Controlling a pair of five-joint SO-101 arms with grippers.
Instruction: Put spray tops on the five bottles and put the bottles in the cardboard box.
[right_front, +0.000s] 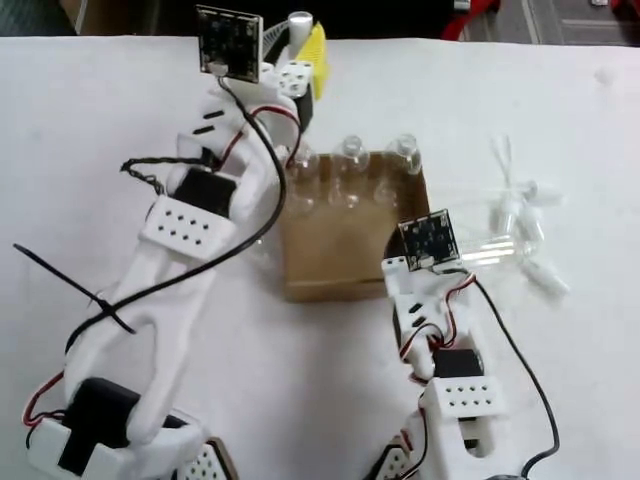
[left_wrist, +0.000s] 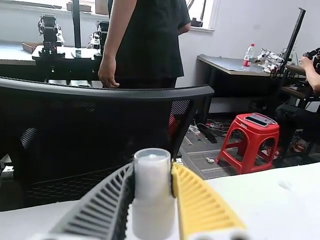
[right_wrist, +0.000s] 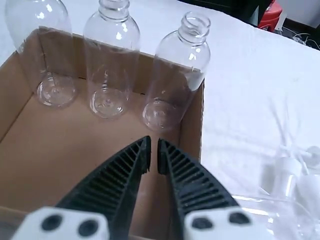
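Note:
My left gripper (left_wrist: 152, 192) is shut on a white spray top (left_wrist: 151, 170), held between its grey and yellow fingers (left_wrist: 200, 205). In the high view that gripper (right_front: 302, 35) is at the table's far edge, beyond the cardboard box (right_front: 340, 265). Three clear bottles (right_wrist: 110, 55) without tops stand inside the box along its far wall (right_front: 350, 165). My right gripper (right_wrist: 153, 156) hovers over the box floor just short of them, its black fingers shut with nothing between them. Another clear bottle (right_front: 500, 247) lies on the table to the right of the box.
Loose white spray tops (right_front: 525, 205) lie scattered on the white tablecloth right of the box, also seen past the box corner (right_wrist: 290, 172). A black cable tie (right_front: 70, 285) lies at the left. A black chair (left_wrist: 100, 130) stands past the far table edge.

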